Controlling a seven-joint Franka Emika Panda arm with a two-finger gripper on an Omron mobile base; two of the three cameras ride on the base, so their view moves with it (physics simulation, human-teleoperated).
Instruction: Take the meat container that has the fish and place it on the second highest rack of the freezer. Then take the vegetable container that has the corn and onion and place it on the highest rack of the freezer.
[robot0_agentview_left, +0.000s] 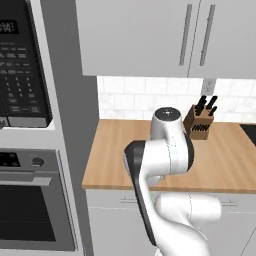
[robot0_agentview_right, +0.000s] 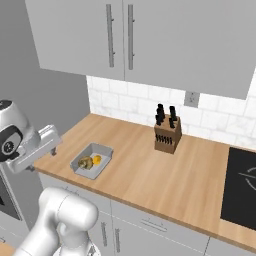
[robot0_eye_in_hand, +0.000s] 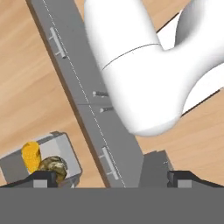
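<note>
Ahead of me runs the wooden counter (robot0_agentview_right: 150, 175), backed by white tile and topped by grey wall cabinets (robot0_agentview_right: 150, 40) with long bar handles. To my left stands a tall grey column holding the black-fronted wall oven (robot0_agentview_left: 30, 210) with a microwave (robot0_agentview_left: 22, 65) above it. At the right end of the counter a black cooktop (robot0_agentview_right: 240, 187) is set into the wood. Near the back wall stands a brown knife block (robot0_agentview_right: 167, 135) with dark handles sticking up. A shallow grey container (robot0_agentview_right: 92, 161) sits close to the front edge of the counter, at its left end, well apart from the knife block; inside it lie the yellow corn (robot0_agentview_right: 97, 159) and, just beside it, a brownish round onion (robot0_agentview_right: 85, 163). From my hand camera that container (robot0_eye_in_hand: 65, 151) appears below, at the counter's edge beside the drawer fronts. My end effector (robot0_eye_in_hand: 111, 178) hangs above the counter's front edge, its fingers spread wide apart and holding nothing.
</note>
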